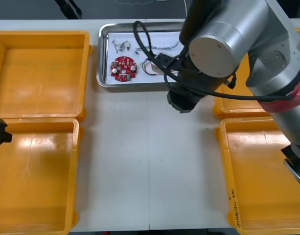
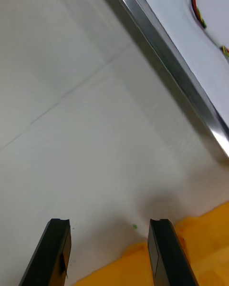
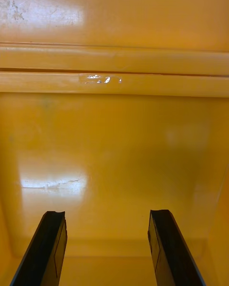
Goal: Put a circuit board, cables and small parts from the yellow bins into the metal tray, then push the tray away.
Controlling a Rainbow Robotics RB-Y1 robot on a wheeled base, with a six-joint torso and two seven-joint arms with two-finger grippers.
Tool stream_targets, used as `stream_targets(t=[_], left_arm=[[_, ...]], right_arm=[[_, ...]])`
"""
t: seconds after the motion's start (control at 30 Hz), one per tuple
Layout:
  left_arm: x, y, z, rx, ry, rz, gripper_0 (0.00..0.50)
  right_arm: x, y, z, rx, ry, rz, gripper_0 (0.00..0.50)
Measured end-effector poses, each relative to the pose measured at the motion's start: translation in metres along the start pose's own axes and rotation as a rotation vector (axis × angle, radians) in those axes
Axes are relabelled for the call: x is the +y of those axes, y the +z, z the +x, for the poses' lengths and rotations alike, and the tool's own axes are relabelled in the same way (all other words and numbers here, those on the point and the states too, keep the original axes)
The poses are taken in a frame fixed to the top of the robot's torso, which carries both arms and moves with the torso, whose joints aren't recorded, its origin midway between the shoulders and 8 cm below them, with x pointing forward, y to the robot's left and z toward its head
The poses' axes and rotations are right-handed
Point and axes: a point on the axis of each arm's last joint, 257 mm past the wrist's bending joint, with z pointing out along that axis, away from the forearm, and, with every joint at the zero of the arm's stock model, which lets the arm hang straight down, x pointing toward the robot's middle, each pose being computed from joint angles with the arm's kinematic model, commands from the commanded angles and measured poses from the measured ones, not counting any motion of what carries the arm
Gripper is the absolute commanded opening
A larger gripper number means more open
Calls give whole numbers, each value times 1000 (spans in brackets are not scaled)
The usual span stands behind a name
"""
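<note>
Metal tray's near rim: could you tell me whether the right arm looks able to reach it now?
Probably yes: the right gripper, open, hangs over the table short of the rim of the metal tray, nothing between. The left gripper sits over a yellow bin.

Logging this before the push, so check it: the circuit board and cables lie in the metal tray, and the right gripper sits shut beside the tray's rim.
One thing is wrong: the right gripper is open, not shut. The right wrist view shows its fingers apart over the table, beside the rim of the metal tray. The circuit board and cables do lie in the tray.
</note>
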Motion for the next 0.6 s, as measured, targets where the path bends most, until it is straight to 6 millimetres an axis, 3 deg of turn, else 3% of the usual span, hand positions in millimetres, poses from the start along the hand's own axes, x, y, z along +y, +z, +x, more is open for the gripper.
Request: stream_targets(t=[0.3,0.6], left_arm=[[0,0,0,0,0,0,500],[0,0,0,0,0,0,500]], right_arm=[[-5,-19,48,-27,233,-63,470],[-17,-25,105,-6,429,-22,469]])
